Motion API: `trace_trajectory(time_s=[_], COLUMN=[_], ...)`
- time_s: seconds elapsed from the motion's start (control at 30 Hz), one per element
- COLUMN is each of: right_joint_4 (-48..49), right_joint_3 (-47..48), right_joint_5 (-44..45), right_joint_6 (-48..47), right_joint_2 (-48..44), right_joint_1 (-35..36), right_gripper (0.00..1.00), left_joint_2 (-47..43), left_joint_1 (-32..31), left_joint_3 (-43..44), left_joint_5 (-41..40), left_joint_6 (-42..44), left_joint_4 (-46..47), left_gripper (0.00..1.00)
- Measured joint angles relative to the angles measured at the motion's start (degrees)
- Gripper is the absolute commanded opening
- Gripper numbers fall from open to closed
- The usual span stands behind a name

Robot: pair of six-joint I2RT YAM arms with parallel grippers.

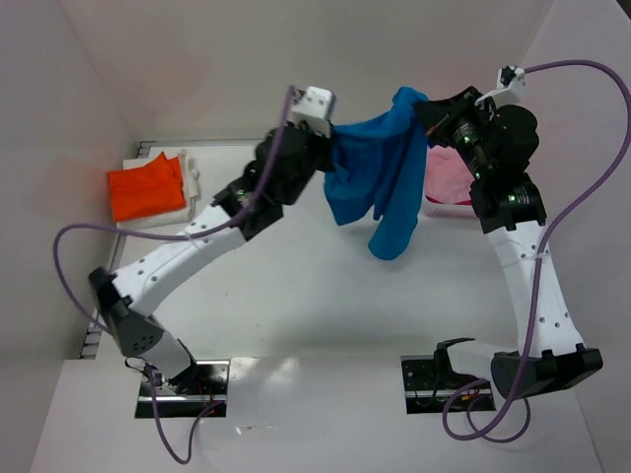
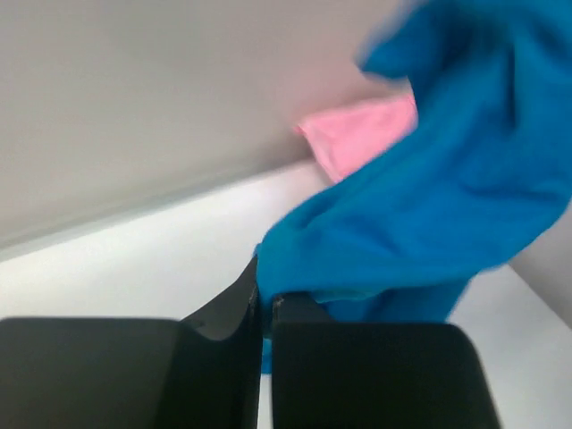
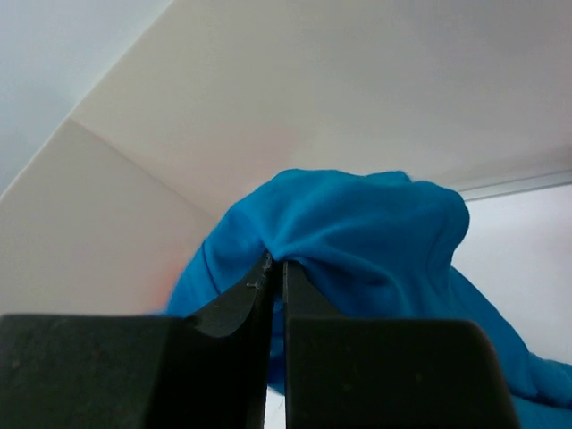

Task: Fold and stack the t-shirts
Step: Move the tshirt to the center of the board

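The bright blue t-shirt (image 1: 380, 182) hangs bunched in the air between my two grippers, high above the table's far middle. My left gripper (image 1: 333, 133) is shut on its left edge; in the left wrist view the cloth (image 2: 429, 214) is pinched at my gripper (image 2: 266, 290). My right gripper (image 1: 426, 110) is shut on its upper right edge; the right wrist view shows the blue cloth (image 3: 357, 232) clamped at my gripper (image 3: 277, 264). The orange t-shirt (image 1: 146, 188) lies folded at the far left. The pale pink t-shirt (image 1: 449, 177) lies at the far right and also shows in the left wrist view (image 2: 362, 134).
A pale folded cloth (image 1: 193, 172) lies under the orange t-shirt. The pink t-shirt rests in a white basket (image 1: 444, 207) at the far right. White walls close the back and sides of the table (image 1: 325, 305).
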Motion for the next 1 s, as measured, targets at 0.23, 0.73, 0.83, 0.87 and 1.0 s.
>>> trace_trajectory(time_s=[0.23, 0.73, 0.83, 0.87, 1.0], right_joint_4=[4.8, 11.2, 13.7, 13.8, 13.2], right_joint_3=[-2.8, -3.5, -5.1, -5.1, -2.6], right_joint_5=[-6.1, -10.2, -12.8, -13.4, -15.2], right_joint_6=[2.8, 4.5, 4.3, 4.1, 2.3], right_joint_2=[-0.1, -0.2, -0.4, -0.4, 0.0], right_joint_1=[1.4, 1.4, 1.4, 1.6, 3.3], right_gripper=[0.10, 0.09, 0.09, 0.07, 0.05], left_joint_2=[-10.3, -11.6, -12.2, -12.4, -13.4], left_joint_1=[3.2, 4.9, 5.2, 5.2, 5.4], left_joint_3=[3.8, 3.8, 3.8, 3.9, 5.3], left_joint_5=[-2.2, -4.7, -4.9, -4.9, -5.3], left_joint_6=[5.7, 11.8, 12.1, 12.3, 13.5], left_joint_4=[-0.4, -2.4, -2.5, -2.6, -3.6], left_gripper=[0.00, 0.00, 0.00, 0.00, 0.00])
